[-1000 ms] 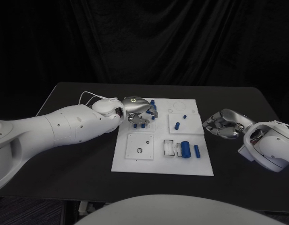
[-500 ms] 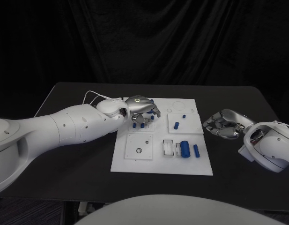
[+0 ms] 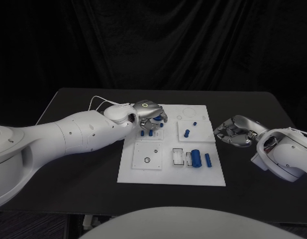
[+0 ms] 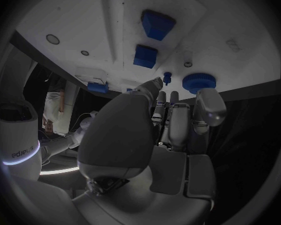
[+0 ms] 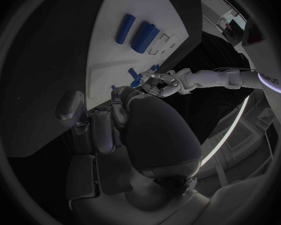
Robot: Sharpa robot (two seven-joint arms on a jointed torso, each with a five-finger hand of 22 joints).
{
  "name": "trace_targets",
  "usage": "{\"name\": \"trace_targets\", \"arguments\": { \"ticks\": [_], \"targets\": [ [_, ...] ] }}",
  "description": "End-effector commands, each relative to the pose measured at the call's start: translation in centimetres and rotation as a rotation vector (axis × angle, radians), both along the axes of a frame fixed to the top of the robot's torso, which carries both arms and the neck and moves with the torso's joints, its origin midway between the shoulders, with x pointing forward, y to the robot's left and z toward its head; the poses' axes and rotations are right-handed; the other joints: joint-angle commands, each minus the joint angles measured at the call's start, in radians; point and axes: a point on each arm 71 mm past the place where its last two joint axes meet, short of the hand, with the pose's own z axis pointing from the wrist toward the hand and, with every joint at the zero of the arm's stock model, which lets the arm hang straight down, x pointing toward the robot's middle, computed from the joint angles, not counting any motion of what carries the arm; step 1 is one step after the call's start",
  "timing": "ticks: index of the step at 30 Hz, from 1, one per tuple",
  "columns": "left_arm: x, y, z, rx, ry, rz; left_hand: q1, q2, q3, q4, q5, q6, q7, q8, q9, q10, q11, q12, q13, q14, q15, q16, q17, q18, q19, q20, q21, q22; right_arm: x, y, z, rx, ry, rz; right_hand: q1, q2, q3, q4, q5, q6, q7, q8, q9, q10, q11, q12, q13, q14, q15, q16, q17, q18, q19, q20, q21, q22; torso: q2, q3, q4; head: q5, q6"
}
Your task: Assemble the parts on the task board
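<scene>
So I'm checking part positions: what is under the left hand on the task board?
Under the left hand, small blue parts show on the task board. Whatever lies directly beneath the palm is covered.

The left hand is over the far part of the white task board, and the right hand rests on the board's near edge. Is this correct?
Not quite. In the head view the left hand is over the far part of the task board, but the right hand is off the board, beside its right edge.

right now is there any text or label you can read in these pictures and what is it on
"PAJEU" or the like: dark letters on a white part of the robot, seen in the left wrist view; too blurred to be sure.
Similar dark letters on the left arm in the right wrist view: too small to read.
The task board: no readable text.
</scene>
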Motion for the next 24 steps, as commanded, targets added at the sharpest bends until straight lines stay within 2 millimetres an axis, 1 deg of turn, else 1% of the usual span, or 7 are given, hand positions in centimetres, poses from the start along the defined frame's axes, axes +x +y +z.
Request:
{"name": "trace_targets", "arguments": {
  "ticks": [1,6,8,11,15,18,24],
  "targets": [
    [0.16,-0.03,-0.54,0.046,0.053,0.032,-0.011,0.001,-0.003,-0.005,0.001,0.008,0.001,0.004,-0.003,0.005,0.005,0.007,-0.001,-0.005,0.004,-0.004,-0.003,-0.001,-0.003,0.008,-0.007,0.12,0.06,-0.03,0.0,-0.002,-0.004,-0.008,-0.012,0.002,0.007,0.001,0.007,0.002,0.004,0.0,-0.001,-0.001,0.005,0.0,0.001,0.001,0.001,0.001,0.07,0.015,-0.005,0.001,-0.003,0.129,0.0,0.0013,0.0016,-0.001,0.0],
    [0.1,-0.33,-0.65,0.053,0.068,0.017,-0.015,0.002,-0.004,-0.004,-0.007,0.017,0.004,0.006,-0.004,0.009,0.003,0.011,-0.003,-0.006,0.004,-0.004,-0.006,-0.001,-0.003,0.008,-0.01,0.12,0.1,0.03,-0.02,-0.003,-0.004,-0.007,-0.012,0.002,0.008,0.001,0.008,0.004,0.004,0.001,-0.001,-0.001,0.004,0.001,0.001,0.001,0.001,0.001,0.07,0.015,-0.005,0.001,-0.003,0.129,0.0,0.0012,0.0001,-0.001,0.0],
    [0.05,-0.48,-0.67,0.053,0.072,0.009,-0.018,0.002,-0.007,-0.004,-0.016,0.018,0.004,0.004,-0.006,0.016,0.0,0.016,-0.002,-0.003,0.004,-0.001,-0.001,-0.001,-0.002,0.008,-0.007,0.121,0.11,0.04,-0.03,-0.003,-0.004,-0.007,-0.012,0.002,0.008,0.001,0.008,0.004,0.004,0.001,-0.001,-0.001,0.004,0.001,0.001,0.001,0.001,0.001,0.07,0.015,-0.005,0.001,-0.003,0.129,0.0,0.0013,0.0001,-0.001,0.0],
    [0.02,-0.67,-0.71,0.055,0.078,-0.002,-0.02,0.002,-0.008,-0.004,-0.02,0.017,0.003,0.003,-0.008,0.019,-0.002,0.019,-0.002,0.0,0.003,0.004,0.004,-0.002,0.002,0.007,0.001,0.123,0.12,0.06,-0.03,-0.002,-0.004,-0.006,-0.012,0.002,0.008,0.001,0.008,0.004,0.004,0.001,-0.001,-0.001,0.004,0.001,0.001,0.001,0.001,0.001,0.07,0.015,-0.005,0.001,-0.003,0.129,-0.001,0.0013,0.0005,0.003,0.0],
    [0.08,-0.84,-0.74,0.056,0.079,-0.008,-0.019,0.004,-0.007,-0.005,-0.022,0.02,0.004,0.003,-0.008,0.023,-0.004,0.023,-0.001,-0.001,0.003,0.004,0.002,-0.002,0.002,0.006,-0.002,0.123,0.12,0.1,-0.03,-0.002,-0.004,-0.005,-0.012,0.002,0.008,0.001,0.008,0.004,0.004,0.001,-0.001,-0.001,0.004,0.001,0.001,0.001,0.001,0.001,0.07,0.015,-0.005,0.001,-0.003,0.129,0.0,0.0017,0.0,0.001,0.0],
    [0.17,-0.93,-0.78,0.057,0.079,-0.009,-0.015,0.007,-0.005,-0.008,-0.019,0.021,0.008,0.002,-0.01,0.029,-0.007,0.027,0.0,-0.001,0.001,0.004,0.002,-0.002,0.002,0.004,-0.003,0.123,0.13,0.13,-0.03,-0.002,-0.004,-0.004,-0.012,0.002,0.008,0.001,0.008,0.004,0.004,0.001,-0.001,-0.001,0.004,0.001,0.001,0.001,0.001,0.001,0.07,0.015,-0.005,0.001,-0.003,0.129,0.0,0.0012,0.0018,-0.001,0.0],
    [0.23,-0.99,-0.95,0.058,0.078,-0.007,-0.01,0.013,0.0,-0.012,-0.014,0.025,0.014,0.002,-0.012,0.047,-0.013,0.037,0.001,-0.002,-0.003,0.006,0.0,-0.002,0.002,0.001,-0.003,0.124,0.14,0.16,-0.04,-0.002,-0.004,-0.004,-0.012,0.002,0.008,0.001,0.008,0.004,0.004,0.001,-0.001,-0.001,0.004,0.001,0.001,0.001,0.001,0.001,0.07,0.015,-0.005,0.001,-0.003,0.129,0.0,0.0011,0.0025,-0.002,0.0]
  ]
}}
